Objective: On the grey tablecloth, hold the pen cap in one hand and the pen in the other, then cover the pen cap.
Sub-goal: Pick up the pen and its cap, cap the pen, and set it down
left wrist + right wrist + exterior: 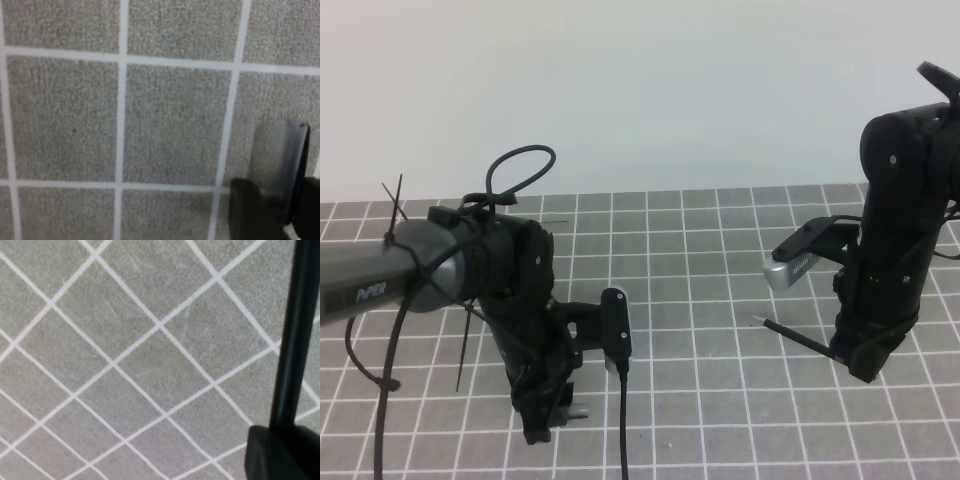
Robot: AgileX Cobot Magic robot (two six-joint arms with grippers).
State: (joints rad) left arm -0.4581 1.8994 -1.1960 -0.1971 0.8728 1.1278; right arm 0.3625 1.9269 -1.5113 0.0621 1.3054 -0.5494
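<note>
The grey tablecloth [720, 250] with its white grid covers the table. At the right, my right gripper [860, 362] hangs above the cloth, shut on the pen [798, 338]. The pen juts out to the left, with its silvery tip free in the air. In the right wrist view the pen [295, 335] rises as a black stick from the dark finger [280, 455]. At the lower left, my left gripper [548, 422] points straight down onto the cloth. In the left wrist view two dark fingers show over the tablecloth [170, 125]. The pen cap is held in my left gripper.
Black cables and zip ties loop around the left arm [470, 265], and one cable [623, 430] hangs down to the front edge. The cloth's back edge [650, 195] meets a white wall. The right arm's silver camera [798, 265] sticks out leftward.
</note>
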